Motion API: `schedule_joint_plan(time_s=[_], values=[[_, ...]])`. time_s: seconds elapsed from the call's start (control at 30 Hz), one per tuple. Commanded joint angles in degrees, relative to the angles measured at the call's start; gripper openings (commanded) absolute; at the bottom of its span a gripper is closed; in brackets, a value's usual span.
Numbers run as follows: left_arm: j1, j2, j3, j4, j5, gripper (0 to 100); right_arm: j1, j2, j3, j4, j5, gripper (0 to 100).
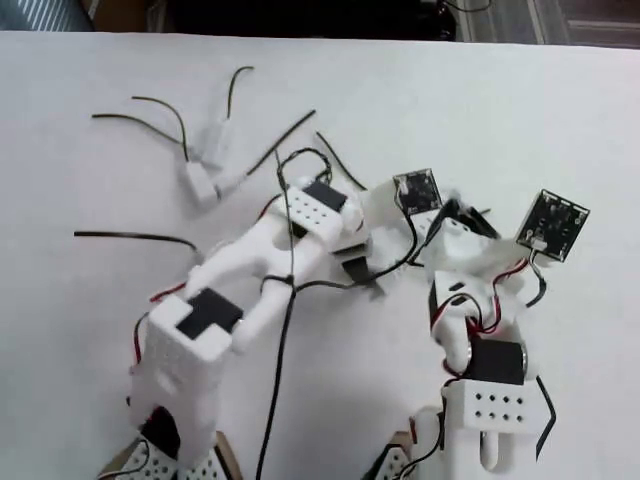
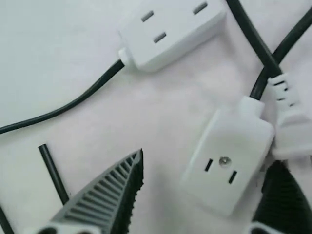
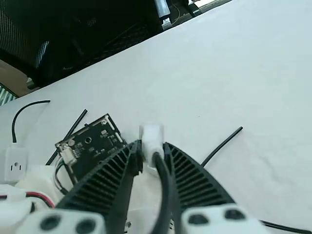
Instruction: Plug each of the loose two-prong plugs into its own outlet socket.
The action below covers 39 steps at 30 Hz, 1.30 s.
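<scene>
Gripping a white plug (image 3: 151, 134) tight in the right gripper (image 3: 152, 150).
Straddling an outlet socket (image 2: 231, 146) with left gripper (image 2: 208, 163) spread wide.

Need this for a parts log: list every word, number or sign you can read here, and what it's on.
No text can be read.
On the outlet socket: bare slots, no print.
On the other outlet socket: bare slots, no print.
On the circuit board: tiny marks, too small to read.
On the plug in the right gripper: plain white, nothing printed.
</scene>
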Motion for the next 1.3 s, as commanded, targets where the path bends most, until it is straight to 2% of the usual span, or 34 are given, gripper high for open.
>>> schedule_joint_plan(time_s=[0.0, 0.13, 0.27, 0.47, 0.63, 0.77, 0.97, 1.13, 1.27], values=[[0.8, 0.1, -2.8, -0.5, -0.7, 28, 0.7, -0.9, -3.1, -1.1, 0.0, 1.7], [0.7, 0.0, -2.8, 0.0, -0.7, 18, 0.7, -0.9, -3.1, -1.0, 0.0, 1.7], [0.3, -1.2, -3.0, 4.6, -0.7, 12, 0.7, -0.9, -3.1, -1.0, 0.0, 1.7], [0.6, -8.3, -2.7, 17.5, -0.5, 3, 0.7, -0.9, -2.2, -1.4, 0.2, 1.7], [0.3, -14.0, -1.1, 27.1, -0.4, 2, 0.6, -0.9, -2.2, -1.4, 0.2, 1.7], [0.7, -21.0, 6.3, 30.1, 0.7, 2, 0.6, -0.9, -2.2, -1.4, 0.2, 1.7], [0.3, -37.5, 24.4, 27.3, 8.5, 2, 0.4, -0.9, -2.2, -1.4, 0.2, 1.7], [-1.4, -50.2, 41.5, 16.4, 12.8, 2, 0.4, -0.9, -2.2, -1.2, 0.2, 1.7], [-5.8, -54.0, 51.0, 9.1, 13.1, 5, 0.3, -0.9, -2.2, -1.0, 0.3, 1.7]])
